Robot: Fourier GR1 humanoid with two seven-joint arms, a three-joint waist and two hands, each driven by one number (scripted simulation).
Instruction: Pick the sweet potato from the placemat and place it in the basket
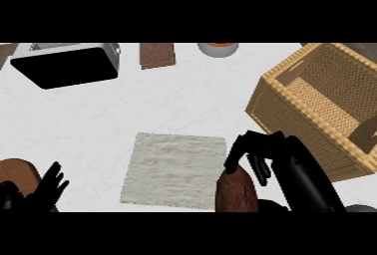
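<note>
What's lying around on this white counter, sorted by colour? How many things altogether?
Brown or tan: 4, the woven wicker basket, reddish-brown sweet potato, brown wooden block, brown round board
White or grey: 2, the fuzzy off-white placemat, grey cup
Black and silver: 1, the toaster
Total: 7

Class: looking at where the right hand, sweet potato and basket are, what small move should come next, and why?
Probably lift and carry rightward: the right hand is curled over the sweet potato, which sits off the placemat's right edge, and the basket stands up and to the right.
</note>
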